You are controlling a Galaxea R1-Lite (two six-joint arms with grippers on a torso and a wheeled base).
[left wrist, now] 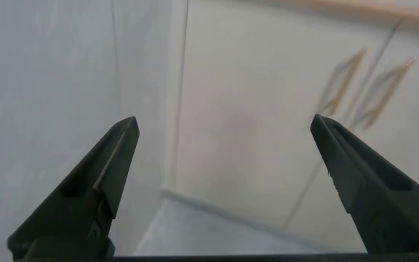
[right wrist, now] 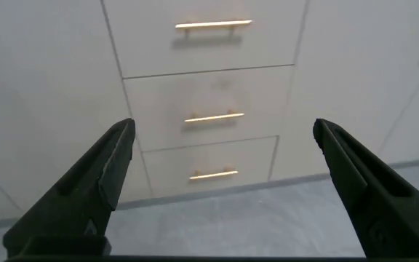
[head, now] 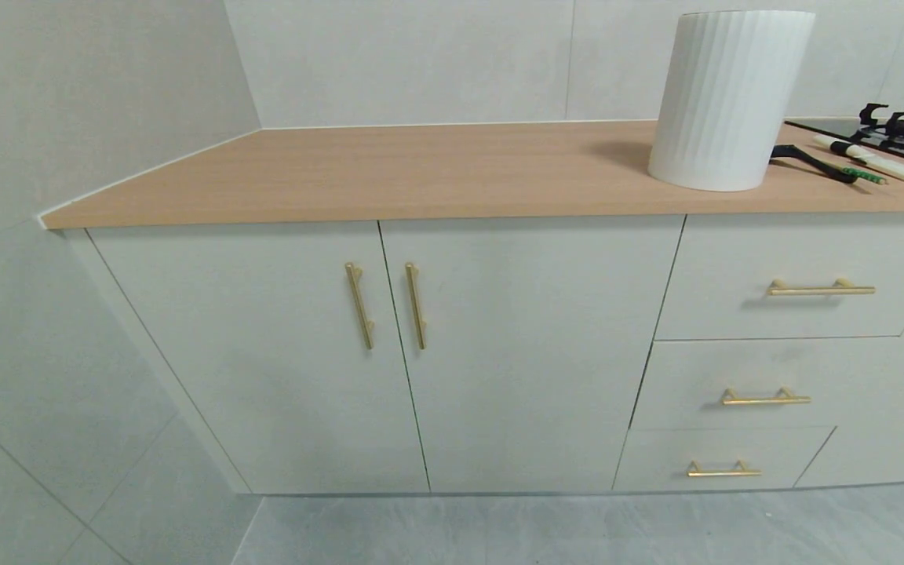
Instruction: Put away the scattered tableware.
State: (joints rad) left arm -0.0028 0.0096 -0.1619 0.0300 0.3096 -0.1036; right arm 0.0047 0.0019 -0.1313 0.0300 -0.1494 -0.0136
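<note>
A tall white ribbed holder (head: 729, 98) stands on the wooden countertop (head: 421, 169) at the right. Beside it lie scattered utensils: a black-handled one (head: 813, 161), a green-tipped one (head: 864, 175) and a long white one (head: 891, 167). My left gripper (left wrist: 224, 125) is open, low in front of the white cabinet doors (left wrist: 268, 109) near the wall corner, holding nothing. My right gripper (right wrist: 224, 127) is open too, facing the stack of drawers (right wrist: 209, 94) with gold handles, nothing between its fingers.
A black gas hob (head: 903, 132) sits at the counter's far right. Below the counter are two cabinet doors with gold handles (head: 359, 304) and three drawers (head: 766, 396). A tiled wall closes the left side (head: 44, 235). Grey floor (head: 577, 530) lies in front.
</note>
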